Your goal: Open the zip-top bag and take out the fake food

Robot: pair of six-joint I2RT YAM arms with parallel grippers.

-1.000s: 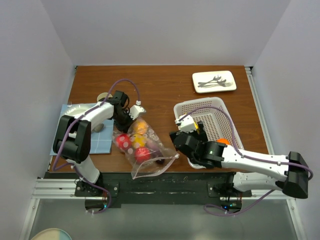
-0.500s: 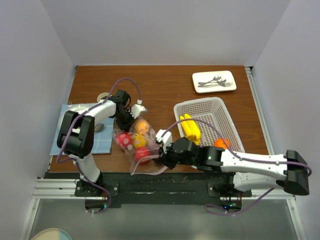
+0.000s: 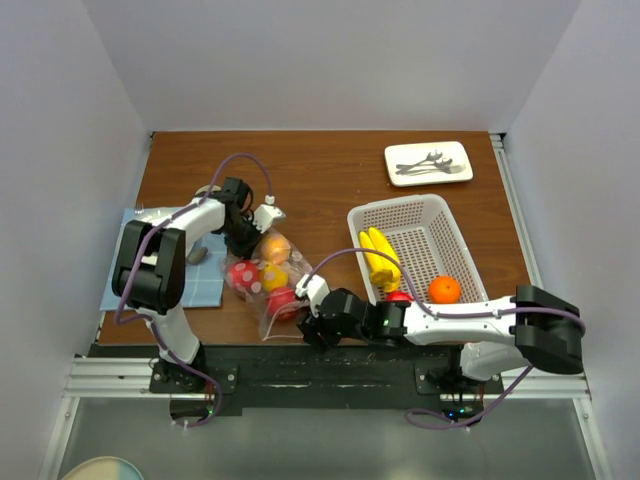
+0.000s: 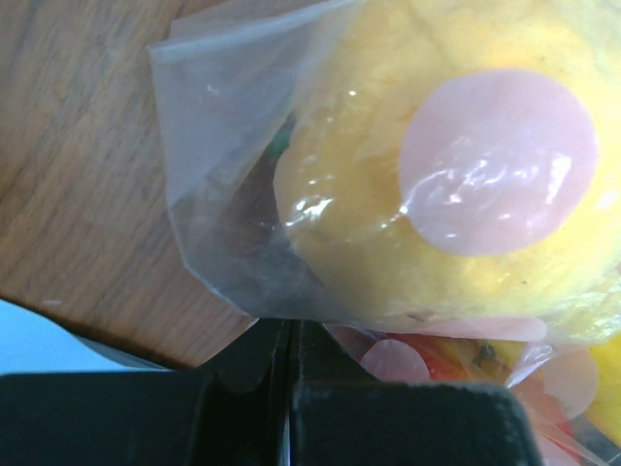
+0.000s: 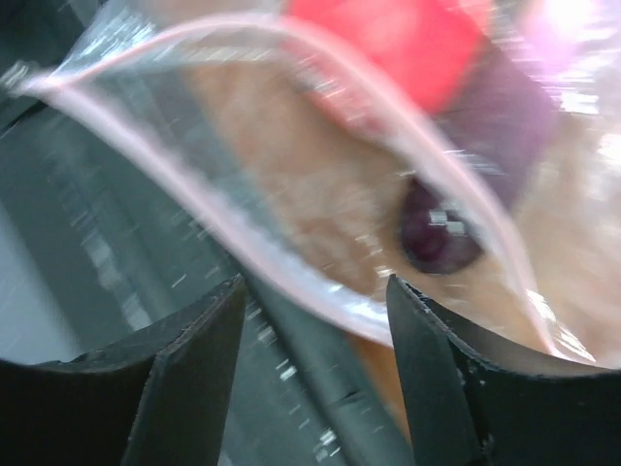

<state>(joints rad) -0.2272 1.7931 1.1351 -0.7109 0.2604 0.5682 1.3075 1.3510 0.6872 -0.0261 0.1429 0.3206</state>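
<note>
Brown wooden tabletop [image 3: 330, 170], pale walls [image 3: 300, 60] around. Clear crinkly zip-top plastic bag [image 3: 268, 322] lies near front edge, between arms. Inside bag: bright plastic fake fruit [image 3: 244, 277], red spotted, yellow and orange pieces. Left gripper [image 4: 291, 335] clenched on bag's far corner. Right gripper [image 5: 315, 291] partly closed, fingers apart at bag's pink-edged mouth. Yellow plastic banana [image 3: 378, 258] and orange plastic ball [image 3: 444, 289] sit in white perforated basket [image 3: 400, 202].

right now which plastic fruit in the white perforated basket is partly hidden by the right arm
The small red piece, between the yellow banana and the orange ball at the white basket's near edge; only its top clears the right arm.
</note>
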